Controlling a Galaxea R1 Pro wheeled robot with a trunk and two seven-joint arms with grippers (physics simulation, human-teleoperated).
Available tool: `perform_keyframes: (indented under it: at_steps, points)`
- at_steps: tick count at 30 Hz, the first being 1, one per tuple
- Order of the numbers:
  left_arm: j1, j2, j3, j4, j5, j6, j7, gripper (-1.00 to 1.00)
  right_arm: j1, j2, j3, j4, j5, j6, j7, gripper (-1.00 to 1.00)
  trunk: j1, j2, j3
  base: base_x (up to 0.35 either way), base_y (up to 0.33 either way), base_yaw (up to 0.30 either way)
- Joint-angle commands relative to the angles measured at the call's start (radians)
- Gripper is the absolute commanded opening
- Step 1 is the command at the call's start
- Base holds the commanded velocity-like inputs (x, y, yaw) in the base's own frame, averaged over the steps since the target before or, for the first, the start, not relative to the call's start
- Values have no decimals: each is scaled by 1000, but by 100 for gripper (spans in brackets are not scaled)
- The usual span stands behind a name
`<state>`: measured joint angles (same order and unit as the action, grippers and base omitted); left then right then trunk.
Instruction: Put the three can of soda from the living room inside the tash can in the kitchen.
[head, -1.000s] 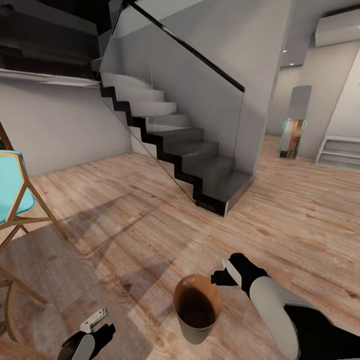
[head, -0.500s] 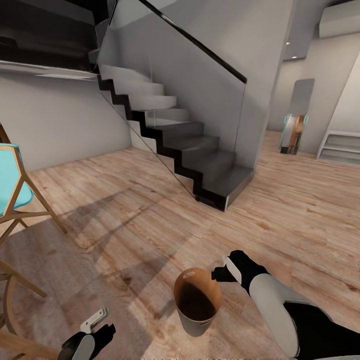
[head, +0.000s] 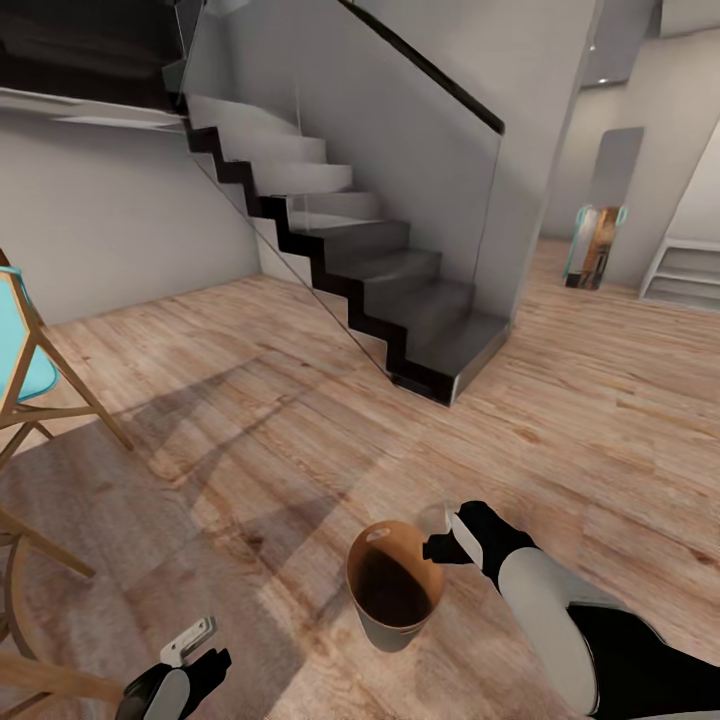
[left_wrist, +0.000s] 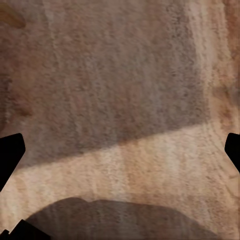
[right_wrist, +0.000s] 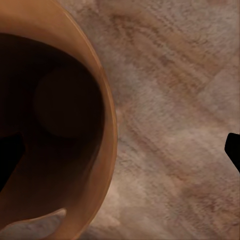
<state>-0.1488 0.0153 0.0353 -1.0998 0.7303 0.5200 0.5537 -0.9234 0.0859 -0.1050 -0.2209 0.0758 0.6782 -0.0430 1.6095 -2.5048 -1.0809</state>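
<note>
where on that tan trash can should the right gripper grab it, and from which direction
Probably the rim of the trash can, on the side nearest the right gripper, coming from above. It stands upright and open-topped on the wood floor, tapering downward, so a finger inside and one outside the thin wall near the handle cutout should pinch better than spanning the body.

Soft daylight; long shadows across floor (head: 300, 440); wrist views blurry.

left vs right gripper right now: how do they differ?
The left gripper hangs over bare wood floor. The right gripper sits at the rim of the trash can, with one finger inside the bin and one outside. The left is low by the head view's bottom edge; the right reaches farther forward. Shared: the jaws of both stand wide apart, with no soda can between them.
</note>
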Motion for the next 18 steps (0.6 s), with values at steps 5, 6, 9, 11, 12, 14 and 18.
perform_keyframes:
  at_steps: [5, 6, 9, 11, 12, 14, 18]
  points:
    - [0, 0, -1, 0, 0, 0, 0, 100, 0, 0, 1, 0, -1, 0, 0, 100, 2, -1, -19, 0, 0, 0]
    - [0, 0, 0, 0, 0, 0, 0, 100, 0, 0, 1, 0, -1, 0, 0, 100, 3, -1, -23, 0, 0, 0]
    - [0, 0, 0, 0, 0, 0, 0, 100, 0, 0, 1, 0, -1, 0, 0, 100, 4, -2, -35, 0, 0, 0]
    - [0, 0, 0, 0, 0, 0, 0, 100, 0, 0, 1, 0, -1, 0, 0, 100, 5, -3, -43, 0, 0, 0]
    - [0, 0, -1, 0, 0, 0, 0, 100, 0, 0, 1, 0, -1, 0, 0, 100, 5, -3, -47, 0, 0, 0]
    - [0, 0, 0, 0, 0, 0, 0, 100, 0, 0, 1, 0, -1, 0, 0, 100, 6, -3, -54, 0, 0, 0]
    - [0, 0, -1, 0, 0, 0, 0, 100, 0, 0, 1, 0, -1, 0, 0, 100, 8, -4, -70, 0, 0, 0]
